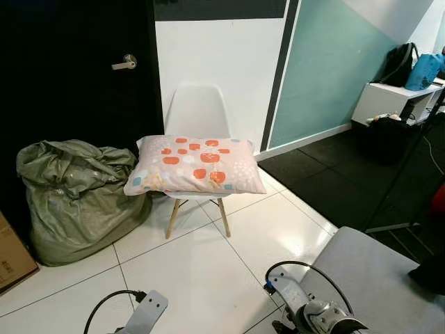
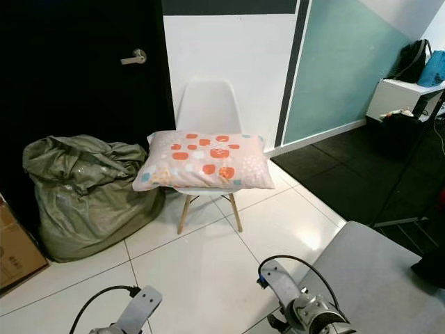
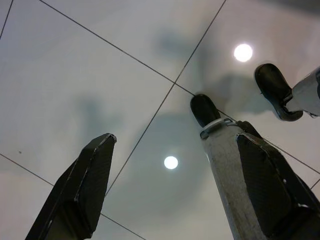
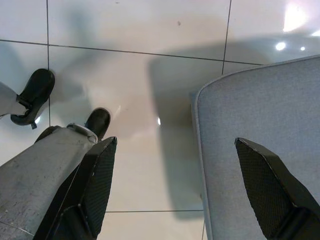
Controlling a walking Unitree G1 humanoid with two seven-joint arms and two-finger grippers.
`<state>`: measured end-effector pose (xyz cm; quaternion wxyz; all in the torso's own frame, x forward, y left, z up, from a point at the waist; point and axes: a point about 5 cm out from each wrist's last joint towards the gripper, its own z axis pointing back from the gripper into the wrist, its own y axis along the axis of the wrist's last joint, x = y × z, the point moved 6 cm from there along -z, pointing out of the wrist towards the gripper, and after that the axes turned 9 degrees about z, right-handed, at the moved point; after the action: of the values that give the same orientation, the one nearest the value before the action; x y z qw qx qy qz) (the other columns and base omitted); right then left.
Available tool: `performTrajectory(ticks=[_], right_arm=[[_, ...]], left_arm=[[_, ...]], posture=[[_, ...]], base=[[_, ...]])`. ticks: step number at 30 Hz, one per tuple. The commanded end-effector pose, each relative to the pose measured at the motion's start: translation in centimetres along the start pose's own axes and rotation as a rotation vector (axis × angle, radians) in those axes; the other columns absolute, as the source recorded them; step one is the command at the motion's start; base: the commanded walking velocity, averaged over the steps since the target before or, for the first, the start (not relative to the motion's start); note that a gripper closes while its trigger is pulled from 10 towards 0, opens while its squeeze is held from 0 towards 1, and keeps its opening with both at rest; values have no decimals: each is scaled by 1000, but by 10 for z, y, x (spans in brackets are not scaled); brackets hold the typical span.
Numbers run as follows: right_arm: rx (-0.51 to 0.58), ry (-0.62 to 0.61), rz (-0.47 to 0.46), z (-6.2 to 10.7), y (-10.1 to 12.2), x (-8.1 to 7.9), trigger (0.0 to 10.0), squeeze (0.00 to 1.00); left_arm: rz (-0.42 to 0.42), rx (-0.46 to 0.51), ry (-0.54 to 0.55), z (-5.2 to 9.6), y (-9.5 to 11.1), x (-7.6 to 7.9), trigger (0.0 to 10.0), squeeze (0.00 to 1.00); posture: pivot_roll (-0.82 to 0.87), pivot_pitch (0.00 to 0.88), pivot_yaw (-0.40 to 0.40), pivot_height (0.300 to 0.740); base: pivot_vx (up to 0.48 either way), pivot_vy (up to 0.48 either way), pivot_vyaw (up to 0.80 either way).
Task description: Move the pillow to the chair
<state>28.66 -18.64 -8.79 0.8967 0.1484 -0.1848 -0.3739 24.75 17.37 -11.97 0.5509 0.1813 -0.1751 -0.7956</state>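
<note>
A pink pillow (image 1: 195,165) with orange and white spots lies flat on the seat of a white chair (image 1: 197,110) with wooden legs, standing against the white wall. Both my arms hang low at the bottom of the eye views, well short of the chair. My left gripper (image 3: 172,187) points down at the white tiled floor, open, with nothing between its fingers. My right gripper (image 4: 175,192) is open too, above the floor and the edge of a grey surface (image 4: 260,115). My own legs and black feet (image 3: 204,109) stand on the tiles below.
A stuffed olive-green sack (image 1: 76,198) leans by the black door (image 1: 76,69) left of the chair. A cardboard box (image 1: 12,254) sits at far left. A grey padded surface (image 1: 375,275) is at lower right. Dark floor, a white shelf (image 1: 393,97) and bags lie farther right.
</note>
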Motion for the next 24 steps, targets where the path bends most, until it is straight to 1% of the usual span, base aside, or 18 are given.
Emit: performTrajectory(ticks=[1,14,17,24], right_arm=[[-3,1,-14,-1,-3,-2,10000,0],[-1,-3,-18,-1,-3,-2,10000,0],[6,-2,-27,-1,-3,-3,10000,0],[-6,5,-14,-1,-6,-4,10000,0]], left_arm=[[-16,-8,-3,0,-2,-1,10000,0],[-20,-11,-5,0,-3,0,10000,0],[-21,-15,-8,0,-5,0,10000,0],[-15,-17,-6,0,-7,0,10000,0]], posture=[[-141,0,-43,740],[-140,0,-35,740],[-131,0,-37,740],[-116,0,-56,740]], base=[[0,0,0],[0,0,0],[0,0,0],[0,0,0]])
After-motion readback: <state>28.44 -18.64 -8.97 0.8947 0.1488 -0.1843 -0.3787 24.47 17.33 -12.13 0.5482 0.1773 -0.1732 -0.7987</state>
